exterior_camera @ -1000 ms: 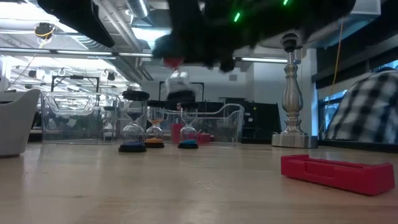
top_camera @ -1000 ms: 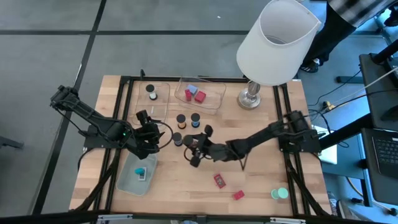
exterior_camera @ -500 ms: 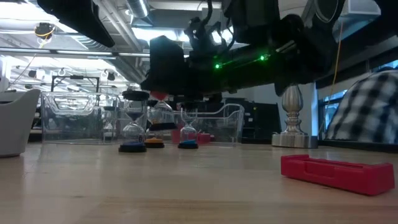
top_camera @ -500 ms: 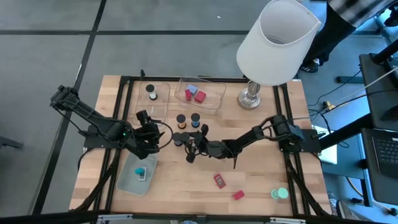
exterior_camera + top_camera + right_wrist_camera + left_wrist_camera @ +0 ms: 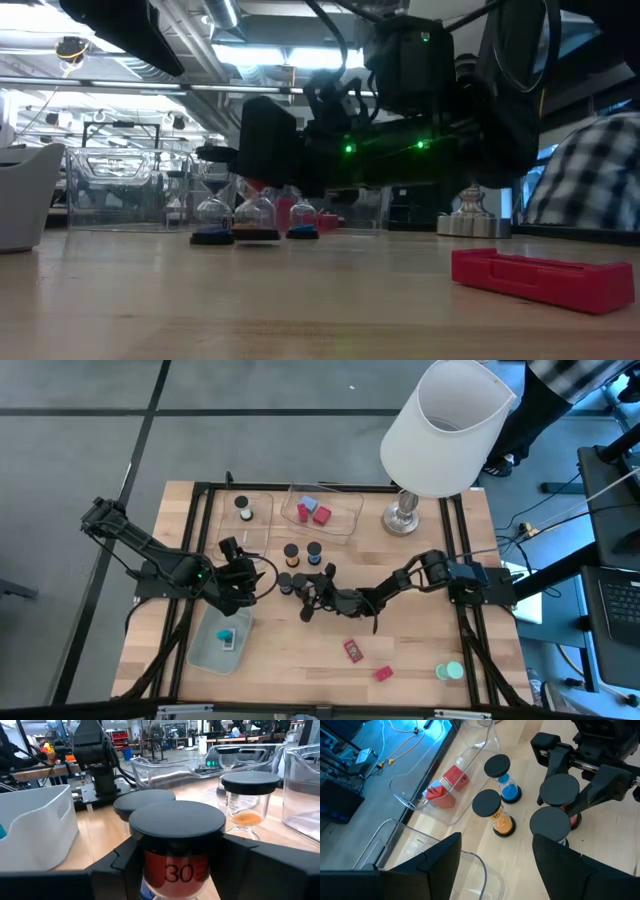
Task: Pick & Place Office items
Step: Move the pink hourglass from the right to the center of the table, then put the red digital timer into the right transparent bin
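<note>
A cluster of small black-capped glass sand timers [image 5: 301, 554] is standing near the middle of the wooden desk [image 5: 420, 660]. Behind them, by the far edge, a clear plastic tray [image 5: 345, 515] is holding red and blue blocks [image 5: 313, 511], with a second clear tray [image 5: 262, 512] beside it on the left carrying a black-capped piece [image 5: 245, 503]. The big white lamp [image 5: 404, 515] is standing toward the far right corner. A pale green tray [image 5: 205, 645] is sitting near the front left corner, holding a teal block [image 5: 227, 635]. Two red clips [image 5: 354, 650] are lying toward the front edge, and a round teal piece [image 5: 451, 671] is lying near the front right corner.
</note>
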### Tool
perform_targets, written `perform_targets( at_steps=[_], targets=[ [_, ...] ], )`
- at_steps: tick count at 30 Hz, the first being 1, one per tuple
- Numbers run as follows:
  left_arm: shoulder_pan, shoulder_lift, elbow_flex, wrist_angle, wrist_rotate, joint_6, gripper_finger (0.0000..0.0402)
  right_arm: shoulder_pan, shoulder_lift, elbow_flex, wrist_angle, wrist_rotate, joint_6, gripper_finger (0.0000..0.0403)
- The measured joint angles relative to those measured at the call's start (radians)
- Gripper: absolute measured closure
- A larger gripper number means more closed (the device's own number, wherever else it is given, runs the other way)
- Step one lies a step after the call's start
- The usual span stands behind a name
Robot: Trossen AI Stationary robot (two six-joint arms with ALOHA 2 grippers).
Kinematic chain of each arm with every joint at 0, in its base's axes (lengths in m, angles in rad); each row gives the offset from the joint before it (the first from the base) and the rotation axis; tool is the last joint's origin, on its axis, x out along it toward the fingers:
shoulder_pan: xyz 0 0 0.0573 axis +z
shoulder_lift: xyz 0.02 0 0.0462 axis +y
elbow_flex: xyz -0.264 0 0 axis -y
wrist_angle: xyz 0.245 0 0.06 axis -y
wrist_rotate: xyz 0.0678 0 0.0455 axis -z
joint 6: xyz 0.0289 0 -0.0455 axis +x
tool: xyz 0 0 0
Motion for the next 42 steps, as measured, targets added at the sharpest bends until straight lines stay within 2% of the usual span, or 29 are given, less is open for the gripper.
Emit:
perform_targets(
  at_steps=[4,14,19,27,32,38,42],
  targets=[
    [0.000,0.000,0.000,0.000,0.000,0.000,0.0160,0.000,0.001,0.000,-0.003,-0.002,-0.012,0.0217],
    [0.000,0.000,0.000,0.000,0.000,0.001,0.0160,-0.012,0.001,0.000,-0.003,-0.006,-0.009,0.0217],
    [0.000,0.000,0.000,0.000,0.005,0.001,0.0160,-0.013,0.001,0.000,-0.003,-0.057,-0.002,0.0172],
    [0.000,0.000,0.000,-0.002,0.007,0.001,0.0160,-0.006,-0.005,0.000,-0.015,-0.055,-0.002,0.0095],
    [0.000,0.000,0.000,-0.003,0.012,0.001,0.0160,0.026,-0.010,0.001,-0.051,0.006,-0.053,0.0073],
    [0.000,0.000,0.000,-0.003,0.017,0.001,0.0160,0.057,-0.063,0.001,-0.200,0.109,-0.115,0.0071],
    [0.000,0.000,0.000,-0.003,0.019,0.001,0.0160,0.065,-0.158,0.001,-0.495,0.080,-0.004,0.0071]
  ],
)
